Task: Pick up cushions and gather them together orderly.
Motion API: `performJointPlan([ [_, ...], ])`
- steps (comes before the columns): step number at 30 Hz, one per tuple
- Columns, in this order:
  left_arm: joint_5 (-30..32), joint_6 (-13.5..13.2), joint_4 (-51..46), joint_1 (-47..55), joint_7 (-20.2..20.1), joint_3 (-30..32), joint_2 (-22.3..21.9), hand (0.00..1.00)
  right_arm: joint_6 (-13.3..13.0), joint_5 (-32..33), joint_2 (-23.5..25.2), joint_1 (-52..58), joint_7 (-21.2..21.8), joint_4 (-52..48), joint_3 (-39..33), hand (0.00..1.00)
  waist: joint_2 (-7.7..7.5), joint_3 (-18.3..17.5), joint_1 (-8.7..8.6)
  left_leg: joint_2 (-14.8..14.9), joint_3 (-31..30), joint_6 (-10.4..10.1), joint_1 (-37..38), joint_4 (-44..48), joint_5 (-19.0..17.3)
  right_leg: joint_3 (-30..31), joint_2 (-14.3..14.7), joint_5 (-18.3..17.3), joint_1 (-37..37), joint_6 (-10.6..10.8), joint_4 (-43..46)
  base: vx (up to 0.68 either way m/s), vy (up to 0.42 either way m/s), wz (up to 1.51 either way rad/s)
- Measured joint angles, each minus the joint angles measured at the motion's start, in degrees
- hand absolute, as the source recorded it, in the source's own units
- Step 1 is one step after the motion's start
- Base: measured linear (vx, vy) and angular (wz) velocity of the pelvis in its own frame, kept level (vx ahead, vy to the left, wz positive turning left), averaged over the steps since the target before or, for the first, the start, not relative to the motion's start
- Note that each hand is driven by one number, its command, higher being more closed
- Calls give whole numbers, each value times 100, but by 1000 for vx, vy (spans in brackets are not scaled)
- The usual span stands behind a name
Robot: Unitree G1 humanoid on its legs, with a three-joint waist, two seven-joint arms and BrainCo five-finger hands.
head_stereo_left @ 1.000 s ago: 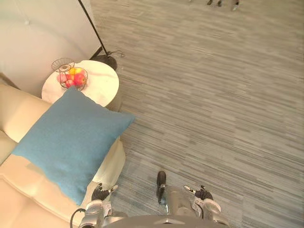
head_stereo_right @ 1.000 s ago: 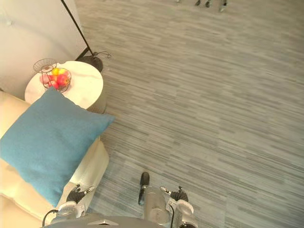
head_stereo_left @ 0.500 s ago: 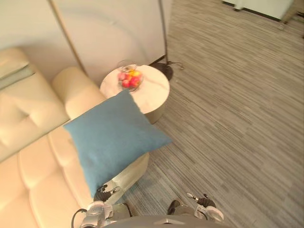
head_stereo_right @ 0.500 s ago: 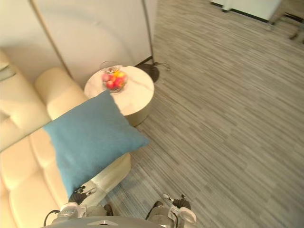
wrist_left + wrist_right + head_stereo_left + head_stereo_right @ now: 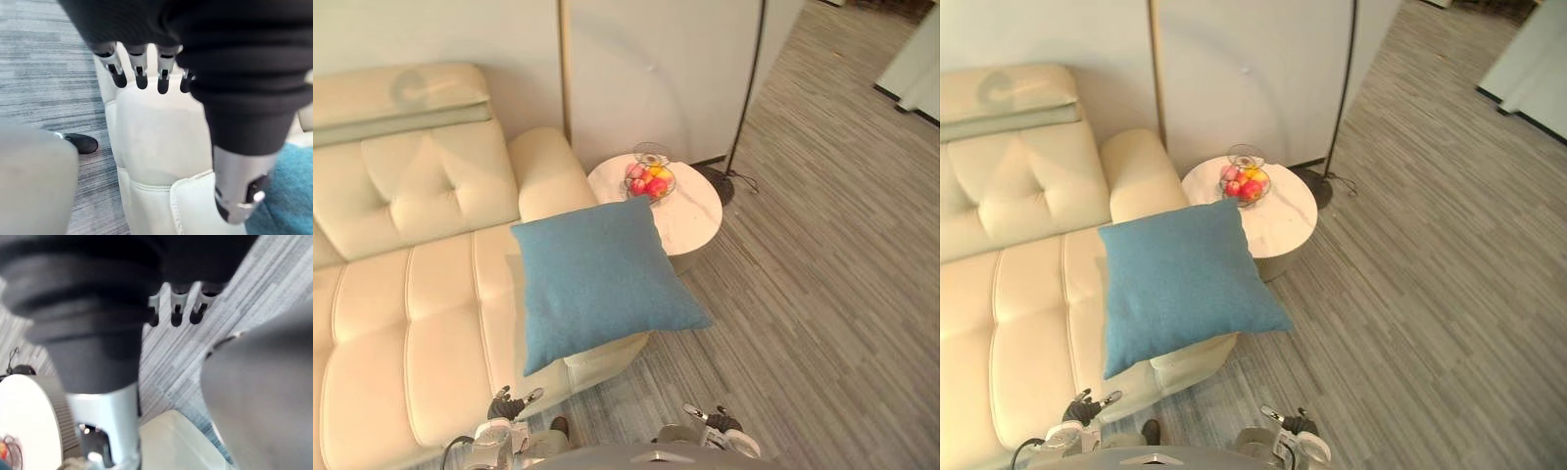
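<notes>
A square blue cushion (image 5: 602, 279) lies on the right end of a cream leather sofa (image 5: 411, 323), tilted, with one corner hanging past the seat's edge over the floor. My left hand (image 5: 506, 406) hangs low just in front of the sofa, below the cushion and apart from it. Its fingers (image 5: 139, 73) are straight and hold nothing, and the cushion's blue edge (image 5: 288, 196) shows past the thumb. My right hand (image 5: 715, 423) hangs over the grey floor with relaxed fingers (image 5: 176, 308) and is empty.
A round white side table (image 5: 690, 215) stands by the sofa's armrest and carries a wire basket of fruit (image 5: 649, 181). A floor lamp's thin pole (image 5: 744, 88) and dark base (image 5: 717, 184) stand behind it by the wall. Grey striped carpet (image 5: 822, 294) stretches to the right.
The camera has swung round, so the whole picture has shifted and much more of the sofa is in view. The cushion keeps its place on the sofa. Both hands still hang low and empty.
</notes>
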Motion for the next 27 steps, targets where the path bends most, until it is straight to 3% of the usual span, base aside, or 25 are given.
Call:
performJointPlan([
  [1, -5, 0, 19, -7, 0, 12, 12, 0, -2, 2, -7, -1, -5, 10, -16, 0, -8, -28, -1, -14, -163, -36, -43, -87, 146, -150, -15, 52, 62, 234, -136, 9, -144, 68],
  [4, -5, -6, 87, -12, 6, 64, -124, 0, -3, 2, -102, -2, -10, 6, -59, 0, 249, -35, -13, 129, -457, -134, -41, -527, 472, -554, 99, 110, 199, 304, -431, 12, -108, 62],
  [6, -5, -18, 108, -10, 3, 93, -141, 0, -3, 3, -108, 13, -9, 5, -60, 0, 281, -53, -9, 162, -568, -151, -53, -544, 475, -695, 177, 159, 334, 308, -586, 30, -69, 31],
  [11, -51, -49, 109, -11, -9, 82, -96, 0, -6, 4, -100, 17, -9, -70, -85, 0, 192, -82, -2, 143, -645, -155, -57, -543, 474, -804, 190, 201, 468, 321, -719, 27, -20, 13],
  [16, -114, -41, -24, 13, -14, 54, -14, 0, -7, -3, -181, 106, -13, -754, -468, 0, 158, -103, -27, 122, -566, -153, -57, -545, 474, -722, 177, 322, 490, 331, -863, -23, 17, -9],
  [19, -127, -42, -511, 136, -18, 143, 89, 0, -4, -189, -511, 155, -14, -1411, -687, 0, 156, -118, -31, 125, -474, -143, -46, -546, 481, -626, 179, 386, 473, 350, -907, -68, 13, -15],
  [21, -185, -56, -1025, 227, -19, 480, 284, 0, -16, -377, -993, 132, -17, -1946, -979, 0, 157, -132, -75, 127, -438, -130, -52, -548, 486, -597, 182, 417, 469, 346, -961, -86, 9, -7],
  [27, -522, -118, -1563, 354, -1, 922, 415, 0, -12, -454, -1351, 94, -12, -2483, -1198, 0, 219, -319, -100, 133, -303, -116, -71, -549, 481, -462, 193, 517, 445, 338, -1116, -47, 6, -12],
])
